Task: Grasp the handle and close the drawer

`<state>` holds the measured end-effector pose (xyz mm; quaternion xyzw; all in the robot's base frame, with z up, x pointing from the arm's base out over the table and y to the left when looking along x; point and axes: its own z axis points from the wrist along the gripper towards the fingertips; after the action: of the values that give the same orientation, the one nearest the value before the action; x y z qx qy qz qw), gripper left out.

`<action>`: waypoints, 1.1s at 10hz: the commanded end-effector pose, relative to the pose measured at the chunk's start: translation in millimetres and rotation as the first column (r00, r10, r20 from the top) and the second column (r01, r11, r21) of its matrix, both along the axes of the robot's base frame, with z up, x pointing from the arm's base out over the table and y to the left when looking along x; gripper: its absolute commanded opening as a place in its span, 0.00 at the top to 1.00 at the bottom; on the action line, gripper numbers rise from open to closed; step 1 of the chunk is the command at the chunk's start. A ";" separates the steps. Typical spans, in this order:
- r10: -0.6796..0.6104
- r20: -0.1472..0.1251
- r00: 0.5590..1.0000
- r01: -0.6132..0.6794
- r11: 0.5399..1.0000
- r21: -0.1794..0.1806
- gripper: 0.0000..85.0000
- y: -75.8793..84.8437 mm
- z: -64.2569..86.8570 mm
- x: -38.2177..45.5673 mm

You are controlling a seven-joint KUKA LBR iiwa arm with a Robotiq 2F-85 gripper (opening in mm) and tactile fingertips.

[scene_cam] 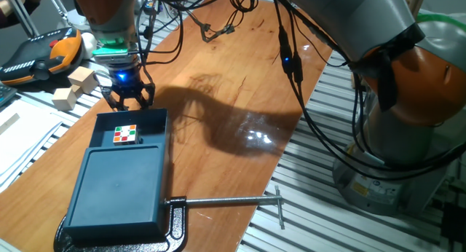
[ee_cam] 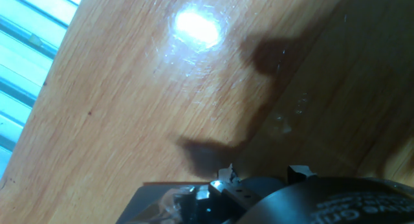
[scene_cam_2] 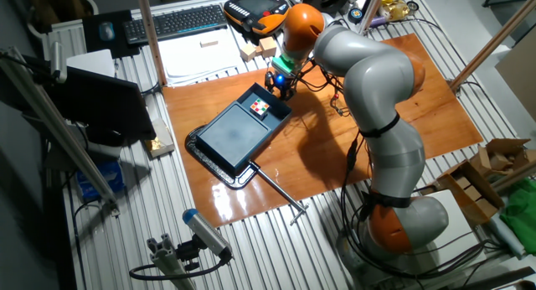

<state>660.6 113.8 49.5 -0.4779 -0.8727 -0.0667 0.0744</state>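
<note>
Gripper: the gripper (scene_cam: pixel 128 97) hangs at the drawer's far, narrow end, fingers pointing down, though whether they have closed on anything the views do not show; a blue light glows on its body.
Handle: the handle (scene_cam: pixel 133 111) should sit on that narrow front wall, right at the fingers; it is the drawer's own colour and too small to make out, and whether the fingers touch it I cannot tell.
Drawer: the drawer (scene_cam: pixel 153 132) stands pulled partly out of its box (scene_cam: pixel 116 194), with a colour cube (scene_cam: pixel 125 135) lying inside it near the front wall.
Hand view: mostly bare wood of the bench (ee_cam: pixel 129 88), with dark parts at the bottom edge too blurred to name.
Progress: judged from this, the approach is done; whether the grasp is too I cannot tell, and the whole push toward the box is left.
Arm pose: the arm (scene_cam_2: pixel 368 72) arches from its base at the bench's side across the wood, wrist bent downward over the drawer's end.
Surroundings: a black clamp (scene_cam: pixel 171 226) with a long silver rod (scene_cam: pixel 226 202) pins the box to the bench; wooden blocks (scene_cam: pixel 73 88) lie beyond the gripper.
</note>
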 end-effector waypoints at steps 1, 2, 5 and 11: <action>0.000 0.000 1.000 0.000 1.000 -0.002 0.98 -0.1 0.1 0.0; 0.002 -0.001 1.000 -0.002 1.000 -0.003 0.98 0.0 0.5 -0.2; 0.007 -0.003 1.000 -0.007 1.000 -0.006 0.98 1.7 2.7 -1.3; -0.003 -0.010 1.000 0.003 1.000 -0.019 0.98 11.4 4.3 -7.1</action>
<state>653.6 125.3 53.9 -0.4801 -0.8723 -0.0562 0.0736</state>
